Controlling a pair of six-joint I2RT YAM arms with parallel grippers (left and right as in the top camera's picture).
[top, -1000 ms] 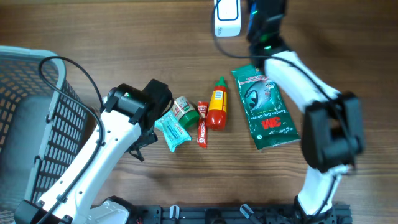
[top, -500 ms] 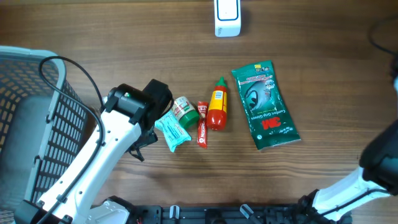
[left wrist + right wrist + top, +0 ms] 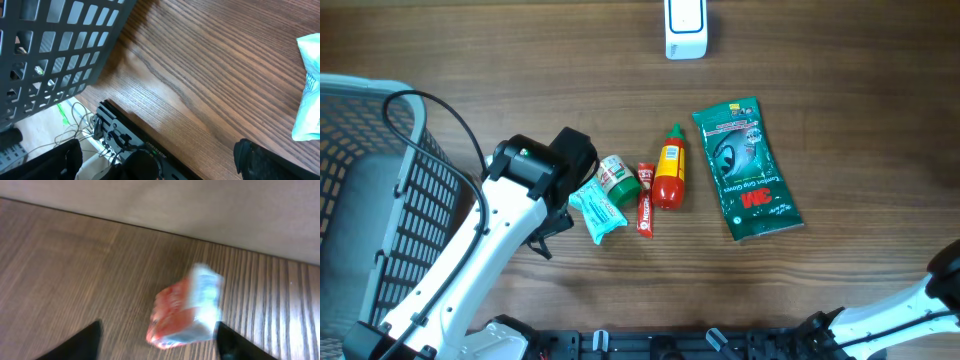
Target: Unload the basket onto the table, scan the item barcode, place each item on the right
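Note:
In the right wrist view a blurred red-and-white packet [image 3: 186, 311] sits over the wooden table between my right gripper's [image 3: 157, 336] dark fingers. The jaws stand wide apart, open, and whether the packet touches the right finger is unclear. The white barcode scanner [image 3: 685, 28] stands at the table's far edge. Overhead, only a bit of the right arm [image 3: 932, 296] shows at the lower right. My left gripper [image 3: 160, 162] hangs open over bare table by the near edge, with a light blue packet [image 3: 308, 95] off to its right.
A row of items lies mid-table: a light blue packet [image 3: 597, 210], a small green-and-red tub [image 3: 618, 176], a red sachet [image 3: 644, 199], a red-and-yellow bottle [image 3: 669, 172] and a green 3M pack [image 3: 748, 172]. A grey plastic basket [image 3: 370, 190] fills the left side.
The right arm swung away from the scanner and out of the overhead view to the lower right, and its jaws opened. The left arm and the items on the table stayed still.

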